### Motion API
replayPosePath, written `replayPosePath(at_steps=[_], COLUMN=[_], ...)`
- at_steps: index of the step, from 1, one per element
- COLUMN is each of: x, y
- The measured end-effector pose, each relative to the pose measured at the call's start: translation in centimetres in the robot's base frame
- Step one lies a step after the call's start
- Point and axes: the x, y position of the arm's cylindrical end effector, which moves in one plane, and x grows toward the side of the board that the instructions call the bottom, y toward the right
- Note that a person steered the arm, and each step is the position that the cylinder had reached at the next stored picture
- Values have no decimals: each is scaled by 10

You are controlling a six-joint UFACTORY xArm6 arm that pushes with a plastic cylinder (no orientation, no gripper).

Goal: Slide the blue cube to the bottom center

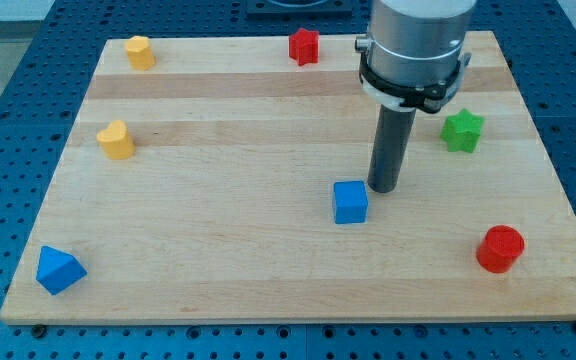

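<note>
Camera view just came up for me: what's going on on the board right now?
My tip sits just to the upper right of the blue cube, close beside it near the middle of the wooden board. The cube is not yet at the bottom center. The other blocks lie apart, none between the cube and the board's bottom edge.

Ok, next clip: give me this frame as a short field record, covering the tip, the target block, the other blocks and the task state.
tip: my tip is on the wooden board, just to the upper right of the blue cube, close to it; contact cannot be told
target: blue cube, near the board's middle, not yet at bottom center
other blue: blue triangular block, bottom left corner
yellow: two yellow blocks, top left and left side
red: red star-like block at top, red cylinder lower right
green: green star, right side
</note>
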Motion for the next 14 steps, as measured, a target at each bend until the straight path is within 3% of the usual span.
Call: replayPosePath(at_steps=[3,8,10,12,14], x=[18,33,-1,-1,36], y=[-8,-84,-103,-136,-138])
